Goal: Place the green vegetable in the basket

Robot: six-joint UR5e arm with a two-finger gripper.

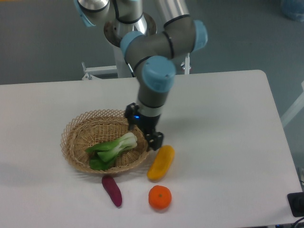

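Camera view, step: the bok choy (113, 149) lies in the basket (76, 128), stalk end up toward the pincer (144, 134), leaves trailing toward the basket's near rim. By my read this is the release stage, the placing itself all but done.

Camera view, pincer: it hangs over the basket's right rim, just beside the stalk end. Whether a finger touches the stalk, I cannot tell. Apart or together? The dark fingers show as two separate parts here, so they are apart.

Camera view, bok choy: inside the basket, right of its centre, resting on the weave; nothing lifts it that I can see.

Camera view, next move: the fingers are already apart, so a straight lift clear of the basket, minding the looped rim close under the pincer.

Camera view, risk: a leaf snagging on a rising finger could drag the bok choy back out, I judge.

Camera view, neighbours: a yellow vegetable (161, 162) lies on the bench (228, 123) just right of the basket; a purple sweet potato (112, 190) sits just in front of the basket; an orange (159, 197) sits in front of the basket and to its right.

Camera view, writing: none readable, no brand or label on arm, basket or bench; only a small blue light glows on the pincer's wrist.
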